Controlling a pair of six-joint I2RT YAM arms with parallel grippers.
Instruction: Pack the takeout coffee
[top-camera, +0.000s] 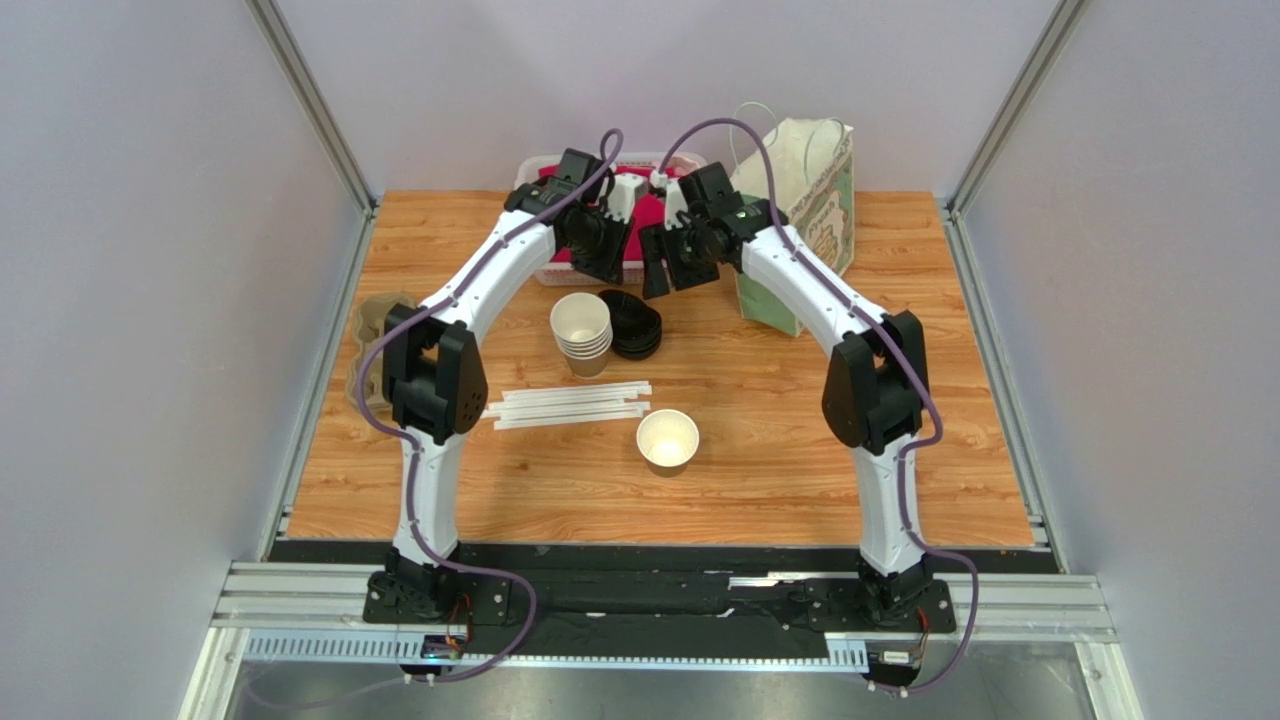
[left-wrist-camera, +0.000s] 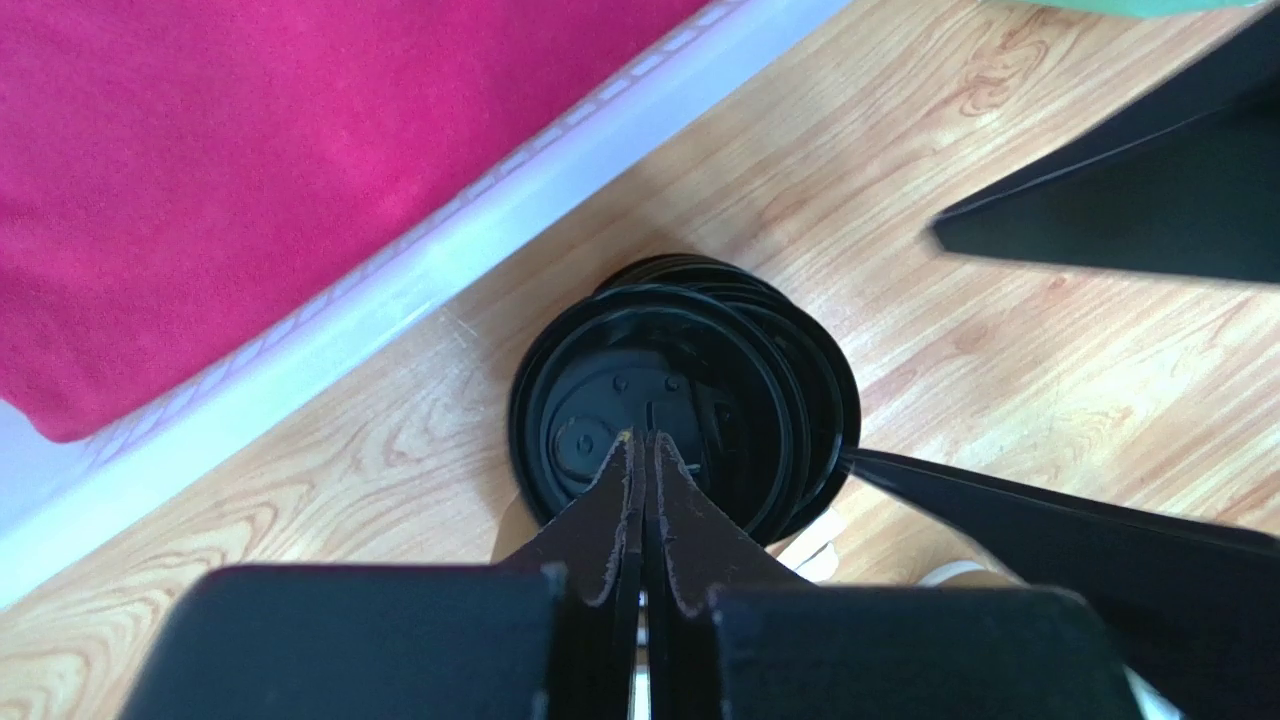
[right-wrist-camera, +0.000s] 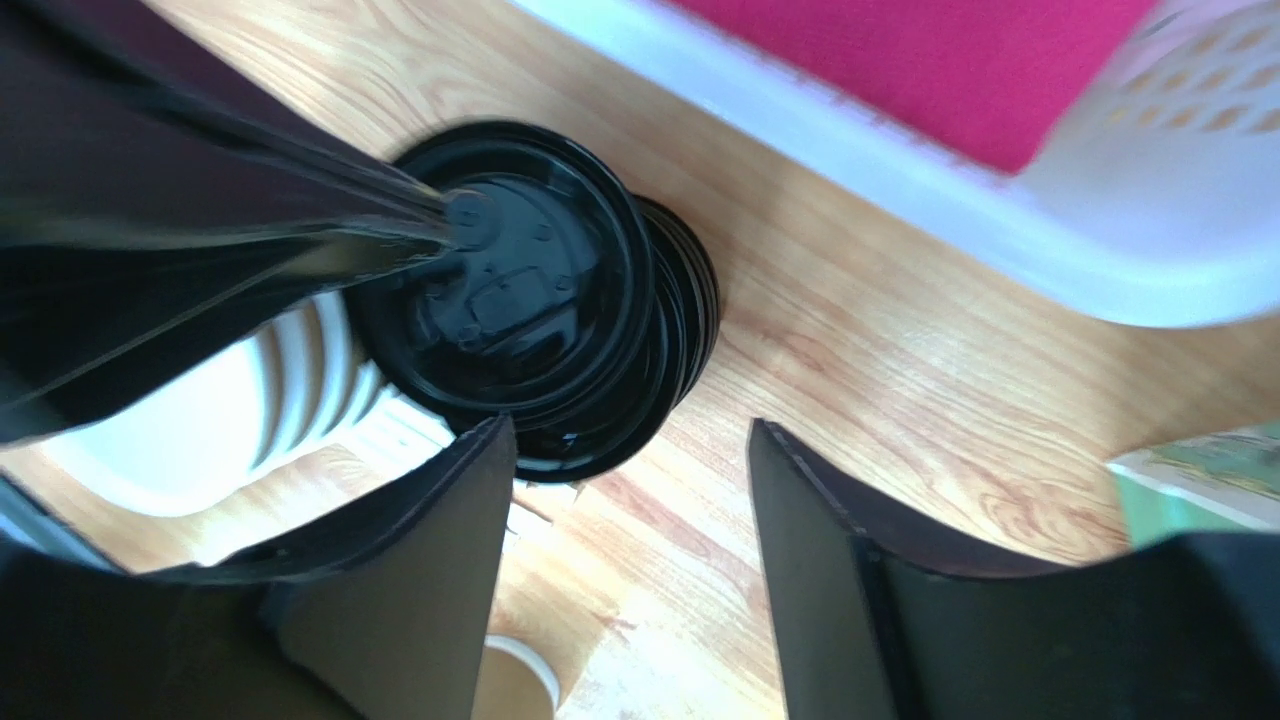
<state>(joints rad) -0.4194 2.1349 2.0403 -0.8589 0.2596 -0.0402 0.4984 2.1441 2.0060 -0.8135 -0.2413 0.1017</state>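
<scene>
Quick count of what's sitting on the worktop (top-camera: 781, 450): one single paper cup (top-camera: 667, 440), open-topped with its cream inside showing, one stack of nested cups (top-camera: 582, 333), one pile of black lids (top-camera: 637, 323), one bunch of white straws (top-camera: 571, 405) (too thin for me to count properly), one paper bag (top-camera: 804, 203) and one white basket with a red lining (left-wrist-camera: 451, 278). There are two arms, and both are reaching in over the lid pile. The left end effector (left-wrist-camera: 649, 450) is clenched tight, fingers pressed flat together, and its tips are pointing down onto the top lid (right-wrist-camera: 519, 285); I can't tell if it's actually pinching anything. The right end effector (right-wrist-camera: 631, 432) is released, jaws standing wide apart, and it's hanging just beside the pile with bare wood showing between its fingers. The single paper cup is sitting well apart from both end effectors, back toward the arm bases, with no lid on it. Room-wise, the basket is crowding in just beyond the end effectors, the nested cups are touching or nearly touching the pile on the left end effector's side, and the bag is standing out past the right one. The open space is lying behind them, around the lone cup.
</scene>
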